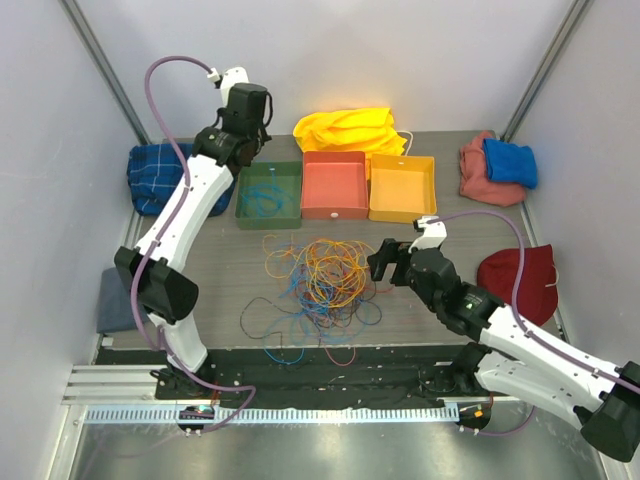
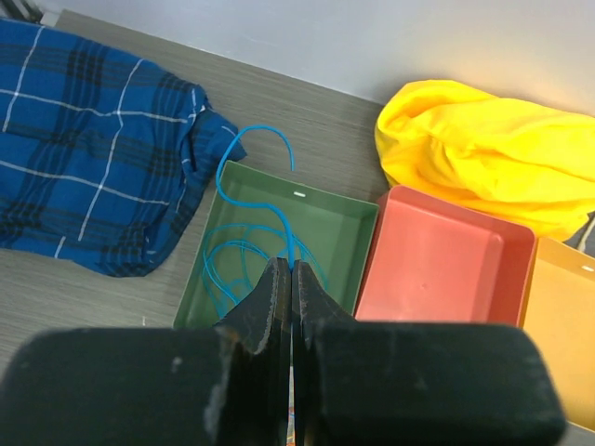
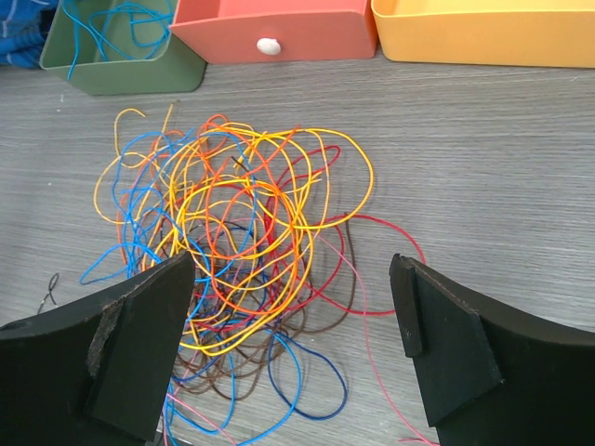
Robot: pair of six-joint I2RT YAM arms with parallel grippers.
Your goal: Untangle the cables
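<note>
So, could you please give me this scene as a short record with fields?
left hand: shut on a blue cable, above the green tray
right hand: open, holding nothing, over the cable tangle
green tray: holds blue cable loops
other trays: red tray, yellow tray, in a row beside the green one
cable tangle: on the table

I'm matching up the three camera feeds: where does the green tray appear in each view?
Top external: green tray, upper left of centre, leftmost of three trays.
Left wrist: green tray, lower centre; a blue cable runs from it into the shut left end effector.
Right wrist: green tray, top-left corner, partly cropped.
Shared landmark: the red tray, beside it in all three.
</note>
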